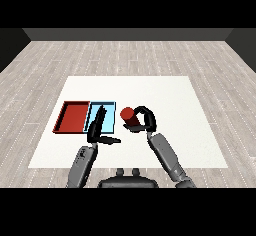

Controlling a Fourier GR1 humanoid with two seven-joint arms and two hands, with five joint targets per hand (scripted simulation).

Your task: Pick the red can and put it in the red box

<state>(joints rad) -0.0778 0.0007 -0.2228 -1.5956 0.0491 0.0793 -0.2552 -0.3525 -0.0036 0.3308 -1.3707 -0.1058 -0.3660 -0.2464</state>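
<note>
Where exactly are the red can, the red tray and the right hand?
red can (127,114), head view, on its top end.
red tray (74,116), head view, on its bare floor.
right hand (148,119), head view, on its curled fingers.

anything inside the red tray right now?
Nothing shows on the red tray's floor. The red can is off to the right, held in the right hand. No part is covered.

White table (165,87), grey wood-plank floor (125,55), dark back wall (128,34)
</note>
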